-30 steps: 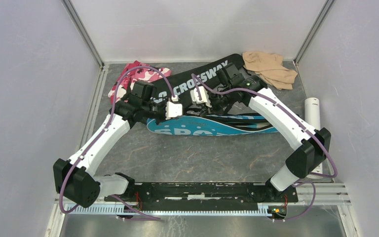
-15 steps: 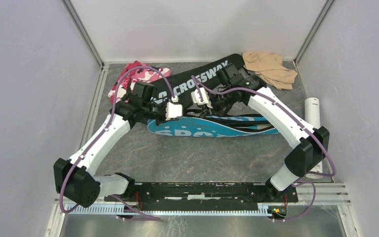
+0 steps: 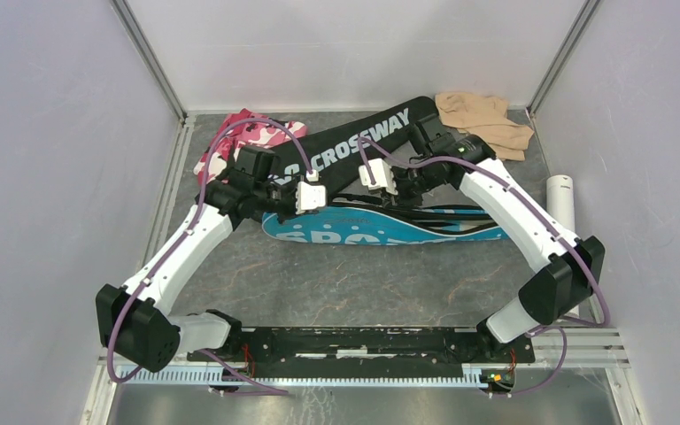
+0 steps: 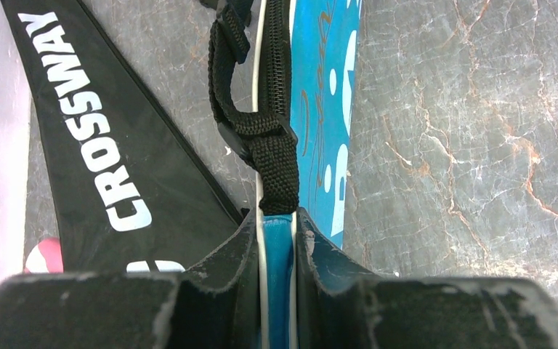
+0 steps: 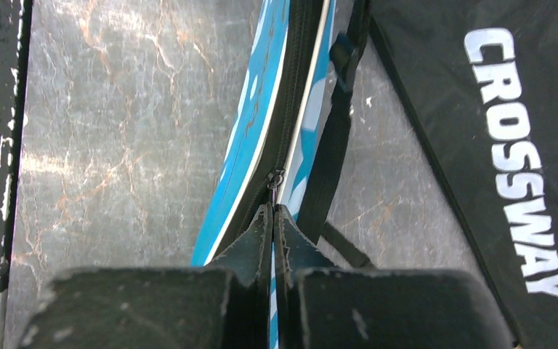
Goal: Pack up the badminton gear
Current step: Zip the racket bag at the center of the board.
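Two grippers on the blue SPORT cover [image 4: 320,109]: left gripper [image 4: 277,218] clamped on its edge, right gripper [image 5: 272,211] pinched together on the zipper pull [image 5: 274,178]. Cover's long axis runs straight ahead of both, so I'd drag the zip along it.

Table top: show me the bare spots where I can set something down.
Bare table lies between the blue cover and the arm bases, and beside the white tube. Crowded at the back: black cover, pink cloth, beige cloth.
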`<state>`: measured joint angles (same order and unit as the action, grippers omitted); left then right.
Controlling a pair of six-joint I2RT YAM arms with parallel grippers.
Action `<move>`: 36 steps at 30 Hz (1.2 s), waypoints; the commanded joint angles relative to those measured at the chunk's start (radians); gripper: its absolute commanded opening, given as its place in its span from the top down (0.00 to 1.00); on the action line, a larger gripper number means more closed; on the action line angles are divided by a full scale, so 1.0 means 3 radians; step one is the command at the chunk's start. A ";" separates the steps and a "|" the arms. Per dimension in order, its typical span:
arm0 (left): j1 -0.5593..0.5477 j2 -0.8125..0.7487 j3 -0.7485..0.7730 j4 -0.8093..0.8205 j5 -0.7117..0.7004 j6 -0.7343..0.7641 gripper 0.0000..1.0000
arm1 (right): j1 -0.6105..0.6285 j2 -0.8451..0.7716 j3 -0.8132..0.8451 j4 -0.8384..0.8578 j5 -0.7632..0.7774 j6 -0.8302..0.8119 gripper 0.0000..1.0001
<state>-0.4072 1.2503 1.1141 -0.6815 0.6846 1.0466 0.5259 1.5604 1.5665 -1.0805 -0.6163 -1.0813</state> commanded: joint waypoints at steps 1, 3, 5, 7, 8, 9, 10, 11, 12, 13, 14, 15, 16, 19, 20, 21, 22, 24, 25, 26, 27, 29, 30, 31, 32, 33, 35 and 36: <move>0.0115 0.0034 0.0110 -0.0287 -0.0324 0.0126 0.98 | -0.0167 -0.0273 -0.0186 -0.0163 0.0330 -0.0075 1.00; 0.0140 0.0056 0.0154 -0.0318 -0.0275 0.0104 0.98 | -0.0242 -0.0351 -0.0308 -0.0118 0.0395 -0.0093 1.00; 0.0163 0.0094 0.0220 -0.0399 -0.0240 0.0105 0.98 | -0.0316 -0.0439 -0.0426 -0.0073 0.0476 -0.0124 1.00; 0.0180 0.0157 0.0316 -0.0511 -0.0217 0.0122 0.98 | -0.0399 -0.0522 -0.0531 -0.0046 0.0576 -0.0155 1.00; 0.0195 0.0191 0.0370 -0.0598 -0.0196 0.0151 0.98 | -0.0444 -0.0558 -0.0575 -0.0029 0.0635 -0.0170 1.00; 0.0205 0.0236 0.0437 -0.0688 -0.0182 0.0174 0.98 | -0.0477 -0.0600 -0.0627 -0.0023 0.0685 -0.0189 1.00; 0.0232 0.0280 0.0505 -0.0781 -0.0161 0.0208 0.98 | -0.0520 -0.0629 -0.0668 -0.0005 0.0746 -0.0216 1.00; 0.0248 0.0334 0.0569 -0.0880 -0.0152 0.0249 0.98 | -0.0571 -0.0668 -0.0714 0.0009 0.0807 -0.0232 1.00; 0.0277 0.0371 0.0625 -0.0960 -0.0141 0.0289 0.98 | -0.0614 -0.0701 -0.0754 0.0017 0.0855 -0.0256 1.00; 0.0303 0.0400 0.0674 -0.1039 -0.0138 0.0328 0.98 | -0.0665 -0.0735 -0.0793 0.0036 0.0908 -0.0281 1.00; 0.0329 0.0418 0.0713 -0.1100 -0.0135 0.0365 0.98 | -0.0718 -0.0758 -0.0824 0.0047 0.0962 -0.0299 1.00; 0.0356 0.0427 0.0732 -0.1147 -0.0138 0.0416 0.98 | -0.0756 -0.0780 -0.0858 0.0057 0.1000 -0.0332 1.00; 0.0391 0.0429 0.0756 -0.1188 -0.0144 0.0453 0.98 | -0.0802 -0.0808 -0.0897 0.0068 0.1050 -0.0361 1.00; 0.0502 0.0426 0.0803 -0.1313 -0.0148 0.0569 0.98 | -0.0923 -0.0885 -0.1006 0.0134 0.1184 -0.0434 1.00; 0.0534 0.0433 0.0833 -0.1368 -0.0153 0.0635 0.98 | -0.0973 -0.0917 -0.1041 0.0170 0.1220 -0.0449 1.00; 0.0569 0.0442 0.0851 -0.1439 -0.0168 0.0685 0.98 | -0.1019 -0.0942 -0.1076 0.0197 0.1257 -0.0481 1.00; 0.0608 0.0449 0.0874 -0.1498 -0.0179 0.0742 0.98 | -0.1057 -0.0968 -0.1110 0.0228 0.1296 -0.0501 1.00; 0.0692 0.0477 0.0915 -0.1616 -0.0198 0.0850 0.98 | -0.1138 -0.1023 -0.1190 0.0308 0.1374 -0.0552 1.00; 0.0732 0.0494 0.0943 -0.1673 -0.0207 0.0897 0.98 | -0.1166 -0.1051 -0.1229 0.0359 0.1424 -0.0578 1.00; 0.0791 0.0515 0.0966 -0.1739 -0.0216 0.0957 0.98 | -0.1206 -0.1080 -0.1280 0.0414 0.1478 -0.0610 1.00; 0.0840 0.0528 0.0991 -0.1794 -0.0219 0.1006 0.98 | -0.1237 -0.1105 -0.1332 0.0451 0.1520 -0.0634 1.00; 0.0933 0.0551 0.1036 -0.1877 -0.0234 0.1078 0.98 | -0.1321 -0.1138 -0.1405 0.0513 0.1603 -0.0706 1.00; 0.0977 0.0560 0.1054 -0.1907 -0.0241 0.1106 0.98 | -0.1379 -0.1153 -0.1435 0.0546 0.1625 -0.0750 1.00; 0.1020 0.0566 0.1064 -0.1937 -0.0251 0.1132 0.98 | -0.1425 -0.1166 -0.1475 0.0583 0.1654 -0.0787 1.00; 0.1062 0.0572 0.1073 -0.1960 -0.0264 0.1156 0.98 | -0.1489 -0.1181 -0.1507 0.0625 0.1668 -0.0831 1.00; 0.1096 0.0572 0.1069 -0.1966 -0.0271 0.1179 0.98 | -0.1541 -0.1193 -0.1544 0.0660 0.1685 -0.0870 1.00; 0.1161 0.0579 0.1062 -0.1980 -0.0298 0.1209 0.98 | -0.1664 -0.1195 -0.1586 0.0720 0.1692 -0.0951 1.00; 0.1187 0.0582 0.1061 -0.1982 -0.0309 0.1222 0.98 | -0.1728 -0.1193 -0.1604 0.0739 0.1694 -0.0986 1.00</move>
<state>-0.0956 1.4158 1.3979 -1.2133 0.6964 1.3338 0.0738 1.2350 1.0977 -0.9302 -0.2050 -1.3052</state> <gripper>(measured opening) 0.240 0.004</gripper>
